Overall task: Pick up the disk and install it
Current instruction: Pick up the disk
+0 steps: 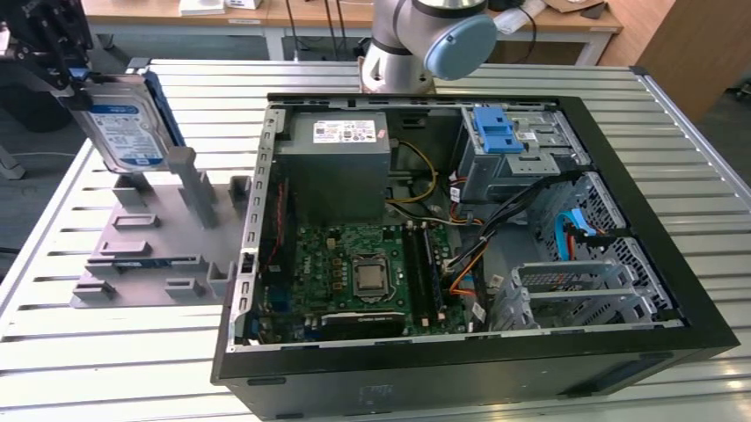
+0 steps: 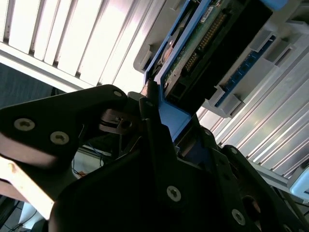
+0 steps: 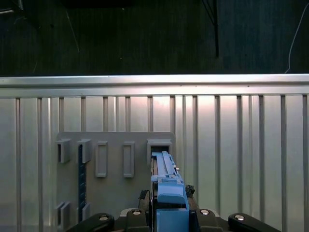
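Note:
The disk (image 1: 123, 123) is a silver-grey drive with a white-and-blue label and a blue bracket. It hangs upright and slightly tilted at the exterior view's far left, just over the grey slotted fixture (image 1: 153, 237). My gripper (image 1: 70, 81) is shut on its upper end. In the second wrist view the black fingers (image 2: 149, 140) clamp the blue bracket, and the disk's (image 2: 203, 43) green circuit side shows beyond them. In the first wrist view the disk (image 3: 166, 181) is seen edge-on above the fixture's (image 3: 116, 193) slots, held in the gripper (image 3: 169, 215).
An open black computer case (image 1: 657, 352) lies on the slatted metal table (image 1: 105, 352) at the exterior view's right of the fixture. Inside are a grey box (image 1: 340, 163), a motherboard (image 1: 364, 272) and a grey cage with a blue latch (image 1: 499, 132). The arm's base (image 1: 405, 53) stands behind the case.

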You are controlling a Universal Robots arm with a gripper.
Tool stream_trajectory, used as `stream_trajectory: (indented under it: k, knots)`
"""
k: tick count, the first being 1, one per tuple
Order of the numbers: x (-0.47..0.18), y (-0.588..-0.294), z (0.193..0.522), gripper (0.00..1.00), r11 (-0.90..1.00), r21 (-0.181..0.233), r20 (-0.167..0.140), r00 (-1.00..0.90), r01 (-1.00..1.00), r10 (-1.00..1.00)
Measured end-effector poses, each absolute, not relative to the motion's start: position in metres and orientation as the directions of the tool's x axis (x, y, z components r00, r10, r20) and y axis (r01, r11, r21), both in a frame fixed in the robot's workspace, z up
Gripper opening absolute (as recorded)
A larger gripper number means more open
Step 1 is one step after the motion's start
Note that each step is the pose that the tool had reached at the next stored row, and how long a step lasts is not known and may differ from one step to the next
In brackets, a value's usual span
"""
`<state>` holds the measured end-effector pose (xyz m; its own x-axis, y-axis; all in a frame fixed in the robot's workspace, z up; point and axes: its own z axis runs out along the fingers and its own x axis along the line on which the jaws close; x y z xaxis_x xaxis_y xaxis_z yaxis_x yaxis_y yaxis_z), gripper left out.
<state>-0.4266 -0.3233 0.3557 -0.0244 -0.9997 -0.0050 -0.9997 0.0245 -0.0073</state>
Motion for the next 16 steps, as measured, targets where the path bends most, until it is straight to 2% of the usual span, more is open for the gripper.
stream_trajectory:
  k: [16]
  knots:
    - [-0.427, -0.323, 0.373, 0.36, 0.025, -0.007, -0.005, -0.024, -1.000, -1.000]
